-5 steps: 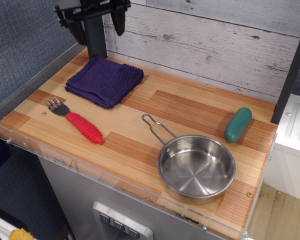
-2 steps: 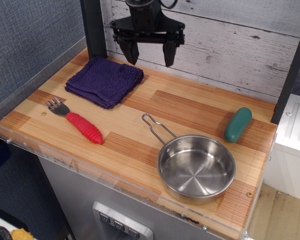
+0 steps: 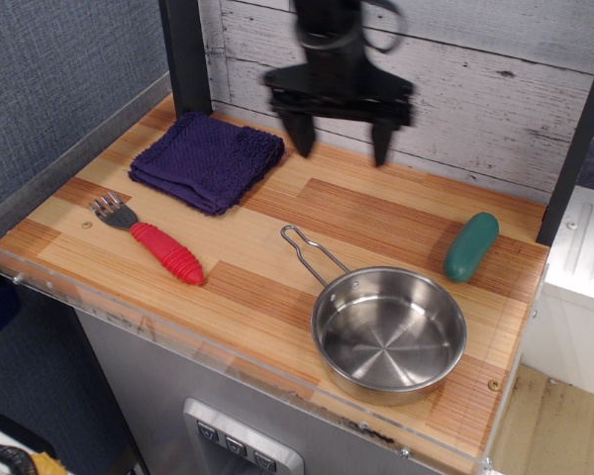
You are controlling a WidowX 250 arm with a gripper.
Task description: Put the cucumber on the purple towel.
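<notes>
A black robot gripper [image 3: 339, 146] hangs in the air above the back of the striped wooden tabletop [image 3: 277, 267], its jaws spread wide and holding nothing; its outline is slightly blurred. The small smooth teal-green plastic cucumber [image 3: 471, 246] lies flat near the right rear edge of the tabletop, well apart from the gripper and untouched; the folded square of dark purple terry towel [image 3: 207, 159] sits at the left rear corner, on the far side of the gripper from the cucumber, so the pick has not yet been made and the whole carry is still ahead.

The risks, as they appear from here: the cucumber is rounded and slick-looking, and jaws closing off its middle or across its tapered end could squirt it sideways; it rests close to the tabletop's right edge and the dark upright post [image 3: 574, 129], so a nudge might send it rolling off or wedge it against the post. A descent that comes in too low or skewed could strike the wood or clip the post.

The round stainless steel pan with a wire handle [image 3: 388, 331] stands just in front of the cucumber, and a low carry toward the towel might catch its rim or handle; the red ribbed-handled fork [image 3: 150, 240] lies in front of the towel, close enough that a release short of the cloth could drop the cucumber onto it; a release at the towel's thick edge could let the cucumber roll off the cloth.
</notes>
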